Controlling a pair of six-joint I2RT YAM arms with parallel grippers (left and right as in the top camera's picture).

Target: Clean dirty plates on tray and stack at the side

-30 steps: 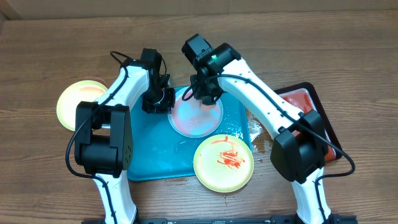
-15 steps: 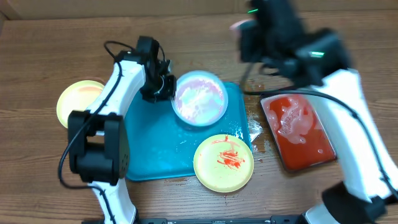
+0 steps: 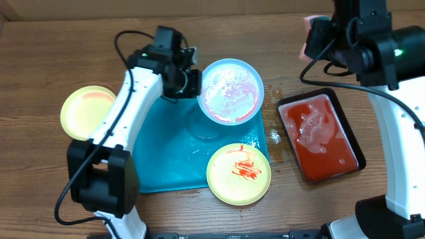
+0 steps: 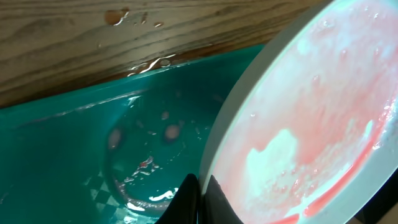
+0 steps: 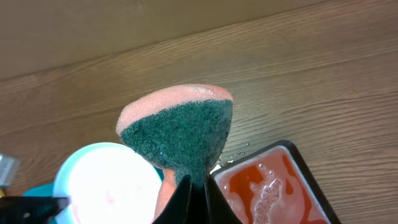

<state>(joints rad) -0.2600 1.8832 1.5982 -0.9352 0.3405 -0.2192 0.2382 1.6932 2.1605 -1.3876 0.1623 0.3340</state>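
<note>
My left gripper (image 3: 189, 83) is shut on the left rim of the light blue plate (image 3: 231, 91) and holds it tilted over the far right corner of the turquoise tray (image 3: 163, 159). In the left wrist view the plate (image 4: 311, 124) carries pink foamy smears, and my fingertips (image 4: 200, 193) pinch its edge above the wet tray (image 4: 81, 143). My right gripper (image 3: 315, 40) is shut on a pink and green sponge (image 5: 177, 127), high beyond the black tray. A yellow plate with red sauce (image 3: 239, 172) lies at the turquoise tray's front right edge. Another yellow plate (image 3: 86, 111) lies on the table at the left.
A black tray of red foamy liquid (image 3: 321, 136) stands right of the turquoise tray; it also shows in the right wrist view (image 5: 273, 186). Water drops lie on the wooden table between the two trays. A cable loops off the left arm.
My right gripper has left the blue plate and swung up and right with the sponge. My left gripper has lifted the blue plate and carried it toward the tray's far right corner.
</note>
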